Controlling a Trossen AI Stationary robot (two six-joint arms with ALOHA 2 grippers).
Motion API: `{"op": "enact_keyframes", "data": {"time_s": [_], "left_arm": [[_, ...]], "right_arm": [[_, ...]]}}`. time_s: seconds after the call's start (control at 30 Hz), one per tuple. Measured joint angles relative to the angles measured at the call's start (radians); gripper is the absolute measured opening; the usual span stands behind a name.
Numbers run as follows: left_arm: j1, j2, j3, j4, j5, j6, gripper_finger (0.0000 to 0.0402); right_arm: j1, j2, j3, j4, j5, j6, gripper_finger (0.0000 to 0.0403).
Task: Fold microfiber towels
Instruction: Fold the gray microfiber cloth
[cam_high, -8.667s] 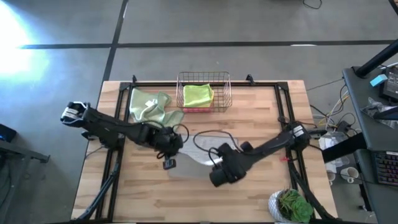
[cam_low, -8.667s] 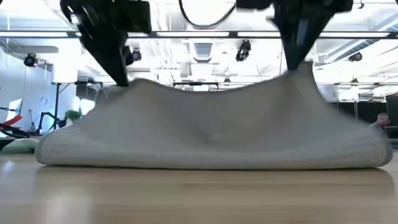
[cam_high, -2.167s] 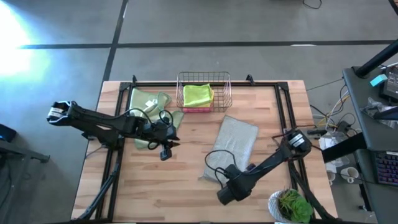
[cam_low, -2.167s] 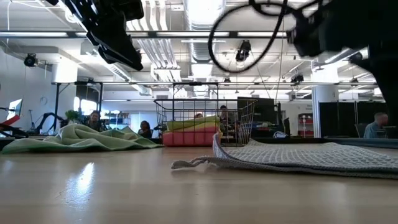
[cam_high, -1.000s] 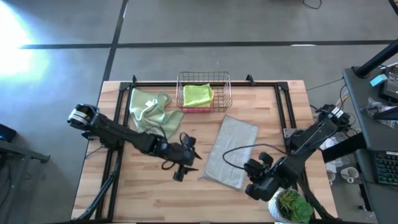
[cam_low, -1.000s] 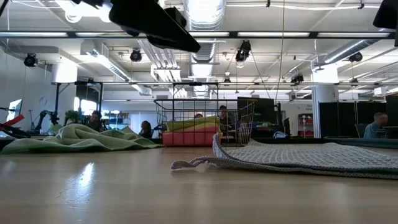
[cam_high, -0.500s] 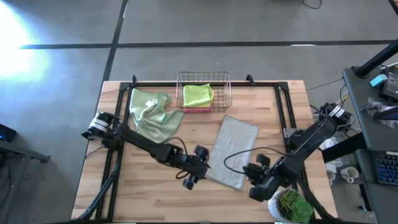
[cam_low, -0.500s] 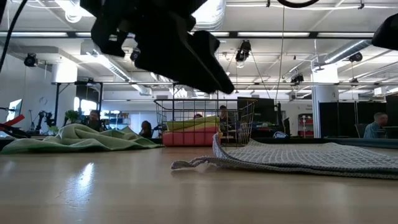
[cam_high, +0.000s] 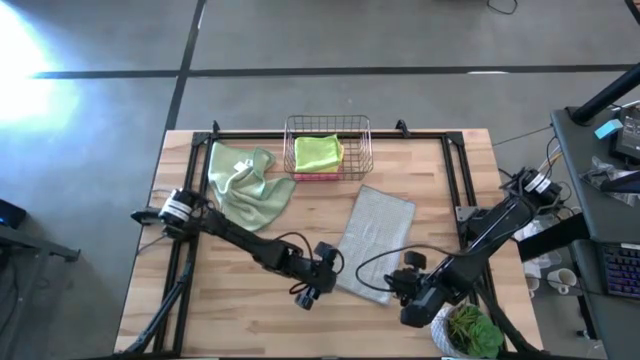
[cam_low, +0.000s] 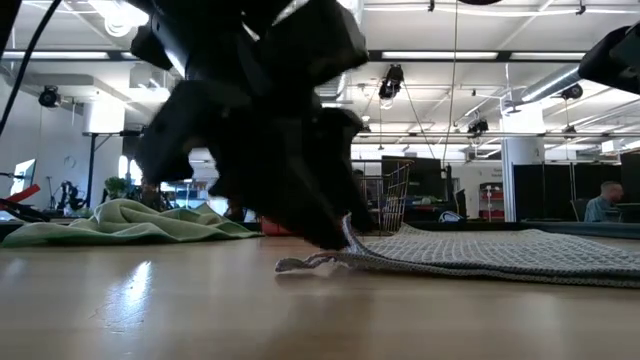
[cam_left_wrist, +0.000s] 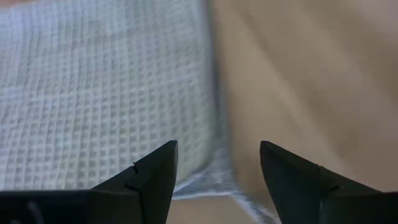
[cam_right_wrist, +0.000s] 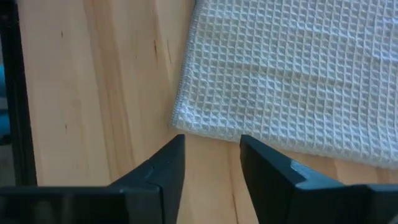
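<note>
A grey-beige waffle towel (cam_high: 375, 243), folded into a long strip, lies flat on the table right of centre. My left gripper (cam_high: 328, 268) hovers open at the towel's near-left corner (cam_left_wrist: 214, 168), which shows between its fingers (cam_left_wrist: 217, 162). In the low view it fills the middle (cam_low: 270, 130), low over the towel's raised edge (cam_low: 345, 240). My right gripper (cam_high: 402, 285) is open just above the near-right corner (cam_right_wrist: 180, 121). A pale sage green towel (cam_high: 245, 180) lies crumpled at the far left. A lime green towel (cam_high: 318, 152) lies in the wire basket (cam_high: 328, 125).
The wire basket stands at the middle of the far edge. A potted plant (cam_high: 465, 330) sits at the near right corner, close to my right arm. Black frame rails (cam_high: 190, 200) run along both sides of the table. Bare wood (cam_high: 230, 300) lies near left.
My left gripper has travelled toward the table's right and near edges and come down to the grey-beige towel's near-left corner. The towel has been laid down further right.
</note>
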Motion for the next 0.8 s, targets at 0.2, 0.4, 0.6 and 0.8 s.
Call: {"op": "enact_keyframes", "data": {"time_s": [0.2,0.4,0.6,0.8], "left_arm": [[0.003,0.045,0.002,0.009,-0.042,0.006,0.0212],[0.004,0.056,0.002,0.016,-0.134,-0.006,0.0209],[0.003,0.058,0.003,0.014,-0.133,-0.005,0.0144],[-0.003,0.057,0.003,0.006,-0.126,-0.003,0.0031]], "right_arm": [[0.0,0.004,-0.004,0.024,0.002,0.003,0.0151],[0.0,0.004,-0.005,0.046,0.002,0.058,0.0151],[0.011,0.028,-0.009,0.109,0.002,-0.005,0.0151],[0.018,0.135,-0.011,0.189,0.002,-0.058,0.0151]]}}
